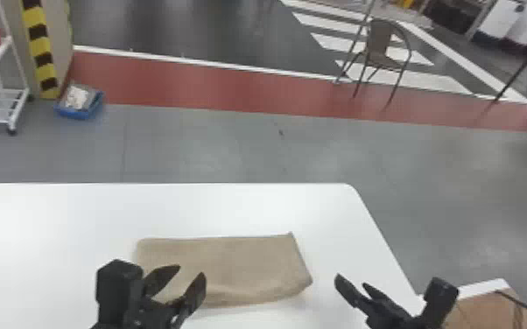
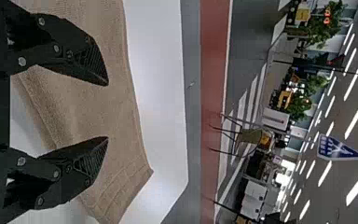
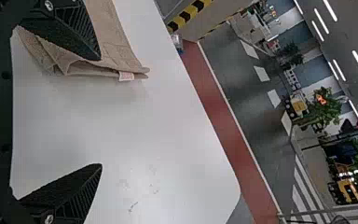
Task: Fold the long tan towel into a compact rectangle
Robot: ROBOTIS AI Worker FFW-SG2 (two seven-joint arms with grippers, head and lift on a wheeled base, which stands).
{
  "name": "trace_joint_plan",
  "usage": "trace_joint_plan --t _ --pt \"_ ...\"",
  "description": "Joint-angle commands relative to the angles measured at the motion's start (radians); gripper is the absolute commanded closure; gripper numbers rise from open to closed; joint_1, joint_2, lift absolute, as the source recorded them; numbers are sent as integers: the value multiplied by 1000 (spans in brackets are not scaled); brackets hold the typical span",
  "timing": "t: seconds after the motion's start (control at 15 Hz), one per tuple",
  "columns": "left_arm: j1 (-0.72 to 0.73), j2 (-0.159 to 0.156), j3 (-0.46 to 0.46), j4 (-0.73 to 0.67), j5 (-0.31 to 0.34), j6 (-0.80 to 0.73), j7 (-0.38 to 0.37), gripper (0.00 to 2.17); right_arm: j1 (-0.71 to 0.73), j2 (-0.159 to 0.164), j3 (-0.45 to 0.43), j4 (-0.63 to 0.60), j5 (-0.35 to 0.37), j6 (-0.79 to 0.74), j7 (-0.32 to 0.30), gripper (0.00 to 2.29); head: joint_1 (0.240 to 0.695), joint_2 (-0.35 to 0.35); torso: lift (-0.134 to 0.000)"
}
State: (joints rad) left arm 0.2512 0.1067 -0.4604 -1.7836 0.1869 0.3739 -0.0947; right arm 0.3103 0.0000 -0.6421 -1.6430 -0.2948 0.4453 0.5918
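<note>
one left hand [image 1: 191,271], fingers apart, above the near left part of the towel, pointing forward and inward. one right hand [image 1: 350,280], fingers apart, angled inward beside the right end. one tan towel [image 1: 240,262], folded in layers, flat on white table [image 1: 57,214].

Matt, softly woven tan cloth towel [image 1: 236,267] on a smooth, faintly glossy white table [image 1: 249,205]

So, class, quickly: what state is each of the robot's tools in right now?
Left tool: open, holding nothing, over the tan towel.
Right tool: open, holding nothing, out past the towel's right end.
</note>
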Motion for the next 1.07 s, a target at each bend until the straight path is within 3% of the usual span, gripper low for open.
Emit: trace_joint_plan --t 0.0,0.27,0.73,1.0 --pt "-35 -4 -58 82 -32 -86 56 1885 1 1 -13 11 -3 -10 6 80 695 -350 0" --pt "-107 -10 -147 211 -53 -163 185 1885 0 1 -11 40 -4 -47 11 83 695 -350 0" --pt "-148 -42 -162 332 -116 -166 233 1882 -27 1 -1 69 3 -59 8 83 695 -350 0" --pt "-148 -45 -162 351 -145 -160 268 1882 -28 1 24 66 6 -59 3 83 695 -350 0"
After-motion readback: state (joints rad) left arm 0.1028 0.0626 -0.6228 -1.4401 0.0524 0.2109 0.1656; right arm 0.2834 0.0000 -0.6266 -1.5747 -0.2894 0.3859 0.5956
